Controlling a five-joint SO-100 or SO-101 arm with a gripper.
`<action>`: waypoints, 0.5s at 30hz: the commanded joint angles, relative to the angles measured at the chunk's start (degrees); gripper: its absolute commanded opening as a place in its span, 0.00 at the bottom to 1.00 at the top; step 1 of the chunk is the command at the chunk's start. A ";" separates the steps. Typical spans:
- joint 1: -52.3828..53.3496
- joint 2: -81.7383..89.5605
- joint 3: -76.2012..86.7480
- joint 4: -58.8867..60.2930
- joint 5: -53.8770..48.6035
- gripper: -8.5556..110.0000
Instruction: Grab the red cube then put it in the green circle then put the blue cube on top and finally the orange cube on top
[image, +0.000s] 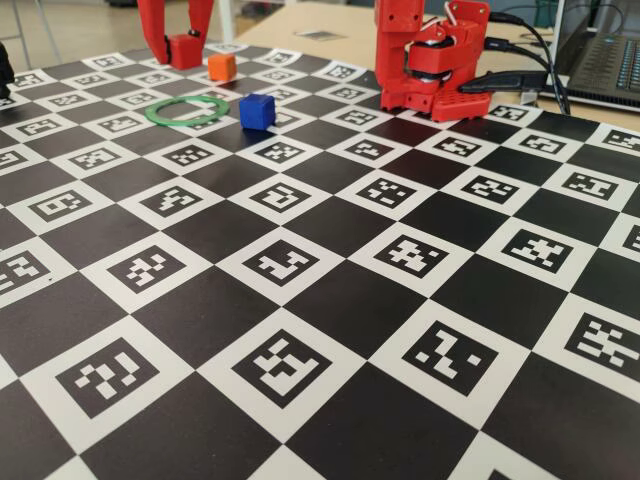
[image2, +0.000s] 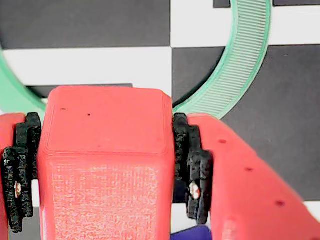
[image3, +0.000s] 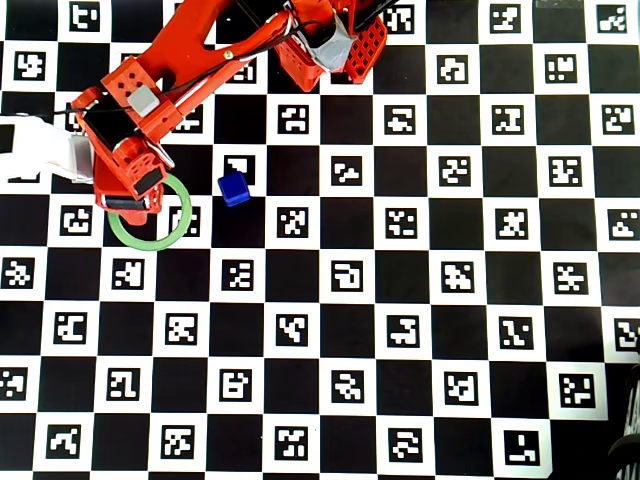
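The end effector (image2: 107, 165) is closed on the red cube (image2: 102, 160); in the wrist view its black pads (image2: 192, 165) press on both sides of the cube. In the fixed view the red cube (image: 184, 50) sits between the two red fingers, and it seems to be a little above the checkered tabletop (image: 330, 300), though this angle does not show it clearly. The green circle (image: 187, 110) lies flat on the tabletop, nearer the camera than the cube. The orange cube (image: 222, 67) stands just beside the held cube, and the blue cube (image: 257, 110) stands near the ring, to its right in this view. In the overhead view the arm covers part of the green circle (image3: 170, 232).
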 joint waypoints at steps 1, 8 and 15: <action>0.62 2.11 0.70 -3.34 -0.70 0.08; 0.79 1.58 3.52 -6.77 -1.23 0.08; 1.32 0.18 3.52 -8.26 -2.29 0.08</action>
